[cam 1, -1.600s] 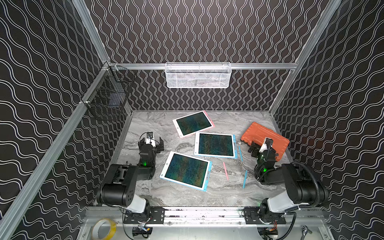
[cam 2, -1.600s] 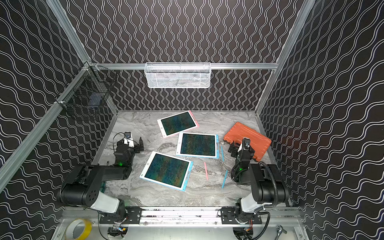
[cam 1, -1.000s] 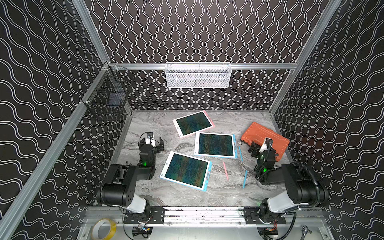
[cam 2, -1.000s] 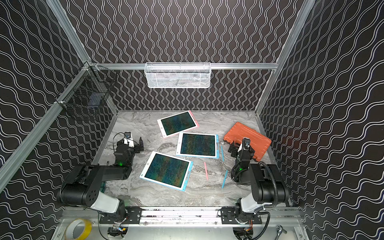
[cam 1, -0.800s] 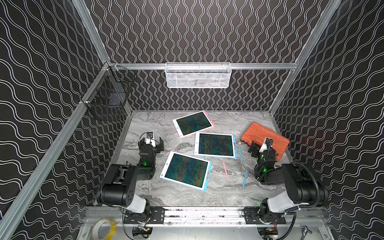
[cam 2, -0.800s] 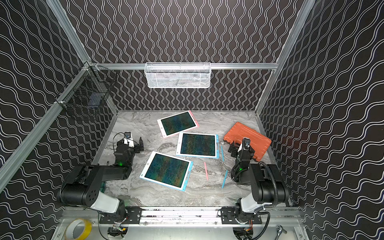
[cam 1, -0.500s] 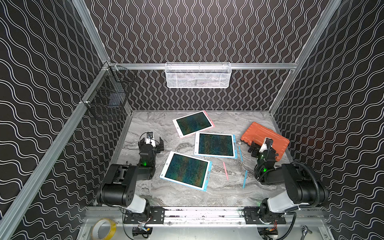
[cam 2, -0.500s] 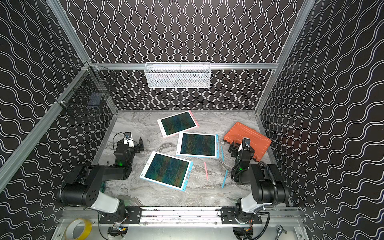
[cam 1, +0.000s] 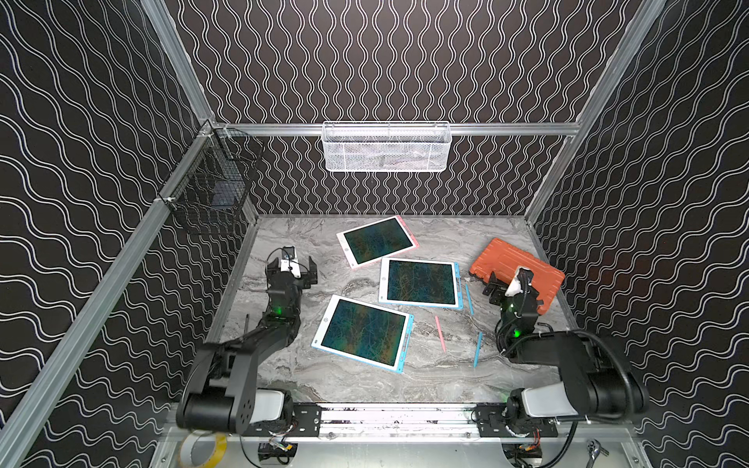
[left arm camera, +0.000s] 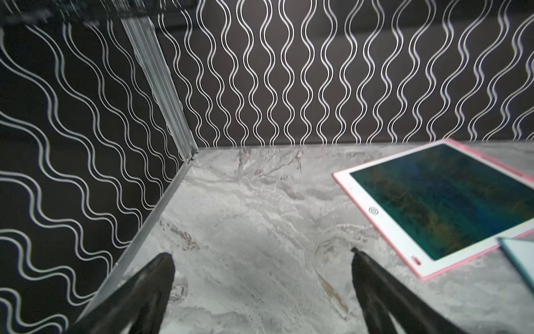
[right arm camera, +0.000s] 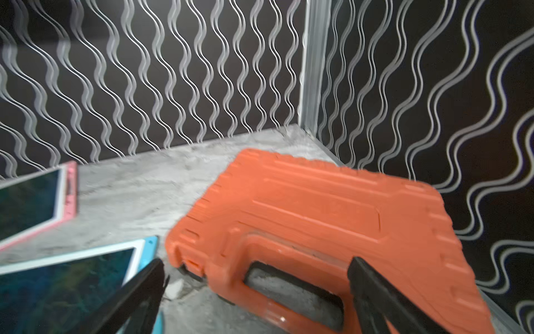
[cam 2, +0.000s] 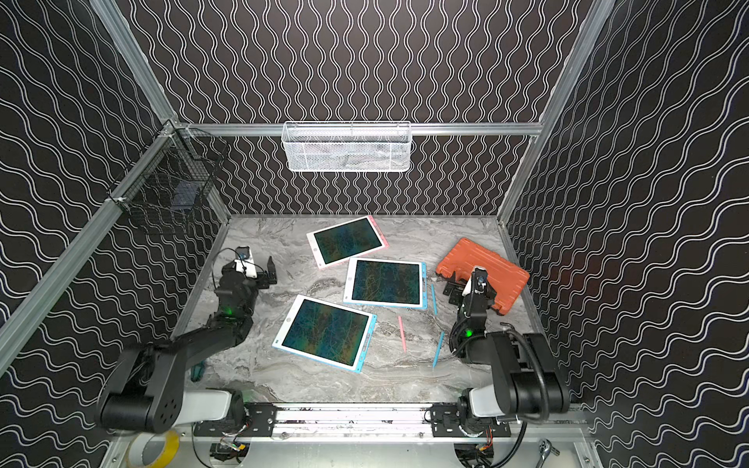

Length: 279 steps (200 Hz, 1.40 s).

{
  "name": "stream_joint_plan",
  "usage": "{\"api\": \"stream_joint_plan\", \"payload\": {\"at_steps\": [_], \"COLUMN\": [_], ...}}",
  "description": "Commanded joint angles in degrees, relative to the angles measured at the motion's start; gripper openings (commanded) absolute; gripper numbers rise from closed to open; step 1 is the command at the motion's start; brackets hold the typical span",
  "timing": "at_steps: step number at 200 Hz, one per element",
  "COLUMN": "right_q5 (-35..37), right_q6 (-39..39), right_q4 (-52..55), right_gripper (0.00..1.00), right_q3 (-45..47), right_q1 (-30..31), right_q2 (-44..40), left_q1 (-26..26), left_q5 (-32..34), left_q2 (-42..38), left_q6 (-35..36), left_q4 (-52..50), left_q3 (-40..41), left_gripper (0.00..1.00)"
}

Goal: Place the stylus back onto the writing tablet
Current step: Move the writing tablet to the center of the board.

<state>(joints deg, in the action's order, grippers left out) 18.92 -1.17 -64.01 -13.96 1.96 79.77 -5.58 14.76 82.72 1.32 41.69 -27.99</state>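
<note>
Two arms, both rising over the surface. The left arm (cam 1: 279,320) stretches forward from its base, well off to the left of the middle tablet (cam 1: 420,282). Its wrist is roughly level and its jaws are spread wide; the left wrist view shows only bare marble in the gap.

The right arm (cam 1: 523,324) is folded tighter on the other side of that tablet. Its jaws are just as wide apart and empty, pointed at the handle end of the orange case (cam 1: 514,263).

Three styluses lie loose on the surface, not on any tablet:
- a blue stylus (cam 1: 469,299) just beside the middle tablet's right edge
- a pink stylus (cam 1: 440,333) near its front right corner
- a second blue stylus (cam 1: 478,348) a bit farther out the same way

Compared with the earlier frames, both arms are a little higher. The styluses all sit exactly where they were. So do the pink tablet (cam 1: 377,241) behind the middle one and the near tablet (cam 1: 364,332) in front of it.
</note>
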Motion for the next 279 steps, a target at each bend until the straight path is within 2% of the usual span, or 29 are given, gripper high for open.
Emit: {"api": "stream_joint_plan", "payload": {"at_steps": [1,17,27,35,47,64,75,86,121,147,195,250,279], "right_q5": [5.87,11.50,14.24,13.64,9.76,7.81,0.70,-5.17,-15.12,-23.53,-30.07,-32.57,-32.13], "right_q6": [-1.72,-11.84,-18.76,-21.11,-22.79,-26.80,-26.60,-27.01,-31.90,-35.70,-35.11,-34.87,-34.57], "right_q4": [11.76,38.73,56.70,65.44,71.54,76.78,76.37,82.11,100.86,105.42,111.97,110.41,109.09], "right_gripper": [1.00,1.00,1.00,1.00,1.00,1.00,1.00,1.00,1.00,1.00,1.00,1.00,1.00], "right_q3": [-3.76,-15.29,-24.51,-30.32,-34.84,-37.80,-38.29,-42.00,-49.49,-44.38,-34.82,-27.98,-26.22], "right_q1": [0.33,0.41,0.41,0.39,0.80,2.33,2.27,2.45,5.11,6.83,7.77,8.24,8.19], "right_q2": [-5.25,-6.57,-3.59,-0.99,0.78,0.28,0.45,1.36,4.50,-0.38,-4.10,-1.86,-0.56], "left_q1": [0.06,0.05,0.05,0.05,0.05,-0.04,-0.25,-0.46,0.05,1.47,2.28,2.07,-0.92], "left_q5": [-2.87,-3.23,-4.79,-7.61,-14.05,-20.78,-26.85,-28.25,-28.48,-30.46,-33.83,-35.57,-34.97], "left_q2": [-5.53,-7.97,-8.45,-8.09,-6.13,-0.12,2.45,2.62,6.93,11.86,16.37,18.11,19.18], "left_q6": [-4.49,-11.76,-15.79,-18.43,-21.68,-24.96,-23.94,-24.34,-20.16,-20.02,-19.99,-22.01,-22.95], "left_q4": [-19.53,-32.66,-40.33,-45.79,-52.26,-63.67,-65.59,-67.03,-76.70,-78.28,-77.66,-74.08,-73.20], "left_q3": [-4.21,-9.61,-13.75,-16.94,-21.23,-28.14,-29.48,-29.32,-34.38,-35.31,-31.49,-24.46,-23.09], "left_gripper": [0.99,0.99,0.99,0.99,0.99,0.99,0.99,0.99,0.99,0.99,0.99,0.99,0.99]}}
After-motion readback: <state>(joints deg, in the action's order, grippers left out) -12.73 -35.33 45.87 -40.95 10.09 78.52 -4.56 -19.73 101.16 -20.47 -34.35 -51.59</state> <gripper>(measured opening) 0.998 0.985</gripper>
